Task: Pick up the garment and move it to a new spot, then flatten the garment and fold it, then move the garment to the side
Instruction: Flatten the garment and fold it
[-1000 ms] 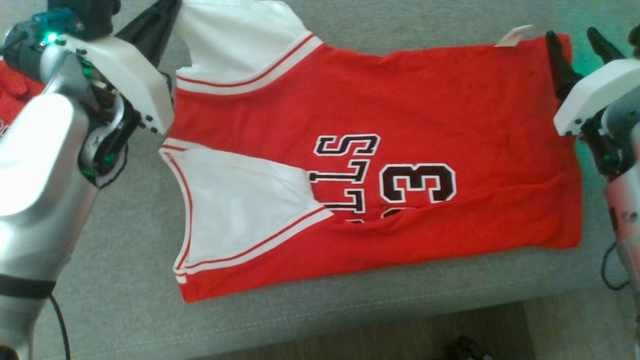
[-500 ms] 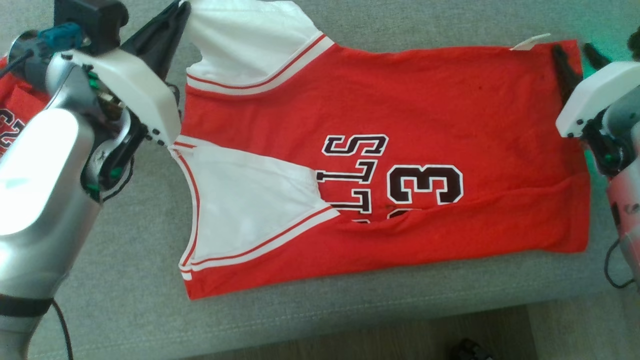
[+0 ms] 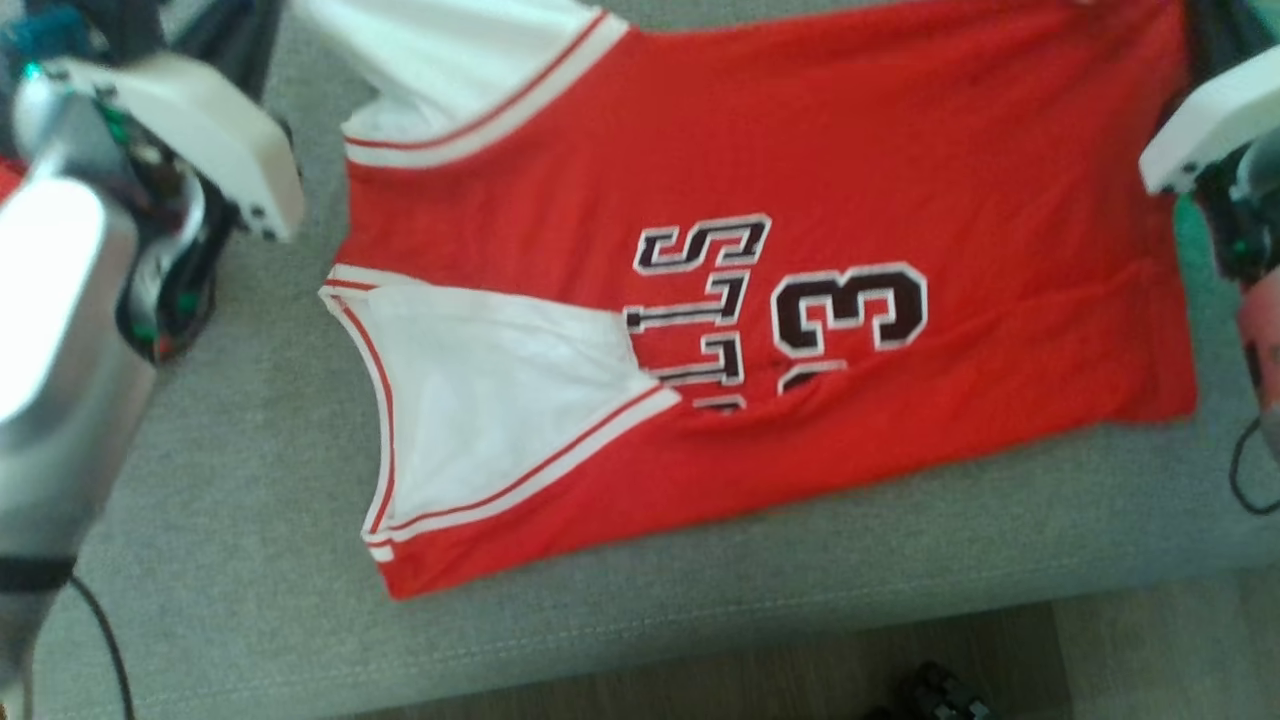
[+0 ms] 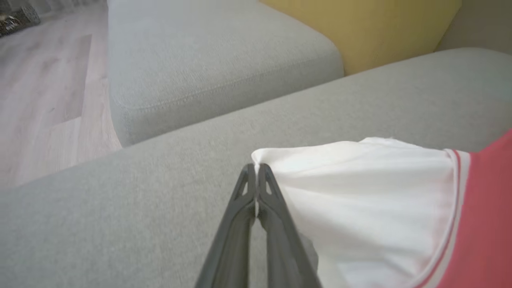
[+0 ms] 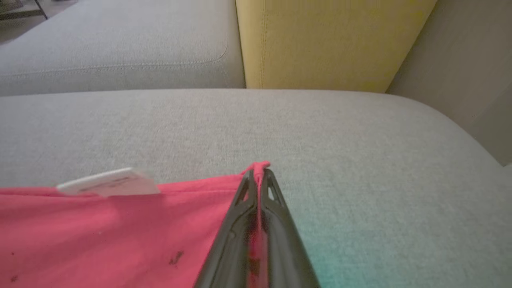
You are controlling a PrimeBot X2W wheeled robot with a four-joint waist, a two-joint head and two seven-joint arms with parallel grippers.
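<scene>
A grey sofa seat (image 3: 250, 560) carries the jersey (image 3: 700, 150). It is red with white side panels, black letters and a "3", and it is spread flat with its near edge close to the seat's front seam. Below that seam runs a strip of wooden floor (image 3: 700, 670) with a small dark object (image 3: 930, 692) on it, too blurred to name. A thin black cable (image 3: 100, 640) hangs by the left arm at the lower left.

The wrist views add the surroundings behind the seat. A yellow cushion (image 5: 328, 40) stands upright there, and a second grey seat section (image 4: 208, 60) lies across a gap, with pale floorboards beside it. The right wrist view also shows a white label (image 5: 108, 183) sticking out of the jersey's far edge, near the fingers. The head view gives the jersey's whole spread and its print.

The left tool (image 4: 256, 170) is clenched on the tip of the white shoulder panel, with a sliver of white cloth pinched between its fingers. The right tool (image 5: 259, 174) is clenched on the far red corner at the hem end, and a small tuft of red pokes past its tips. Both grips sit on the far edge at opposite ends. The rest of the jersey lies on the seat between them and nearer the robot.
</scene>
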